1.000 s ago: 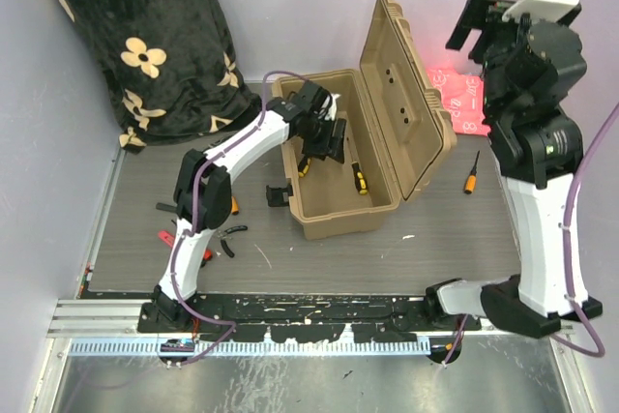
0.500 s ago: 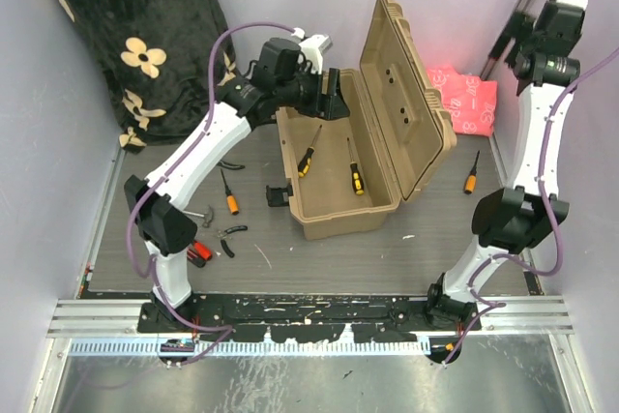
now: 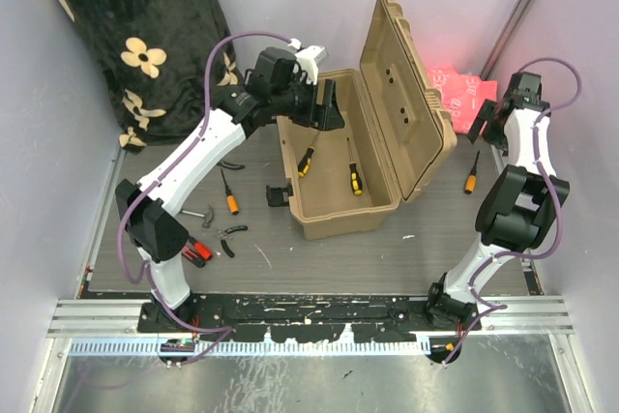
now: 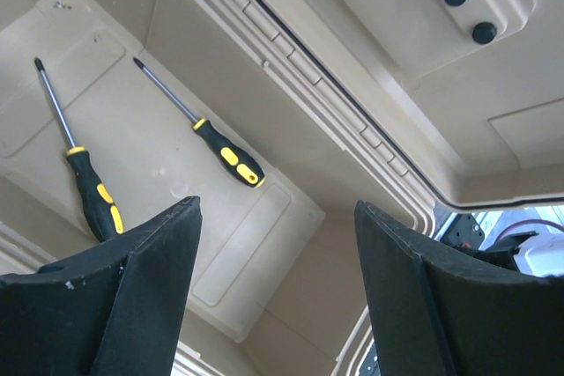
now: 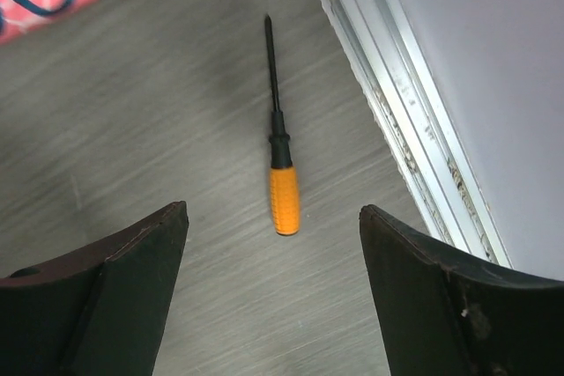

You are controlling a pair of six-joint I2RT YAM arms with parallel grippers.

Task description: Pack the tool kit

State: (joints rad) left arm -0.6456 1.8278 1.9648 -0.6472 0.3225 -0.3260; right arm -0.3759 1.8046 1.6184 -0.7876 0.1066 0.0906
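Tan toolbox sits mid-table, wide open, lid standing up on its right side. Two yellow-and-black screwdrivers lie on its floor. The left gripper hangs over the far end of the box, fingers spread, nothing between them. The right gripper is out to the right of the box near the pink cloth, also spread and empty, right above an orange-handled screwdriver lying on the table. More tools lie left of the box: another orange-handled screwdriver and some pliers.
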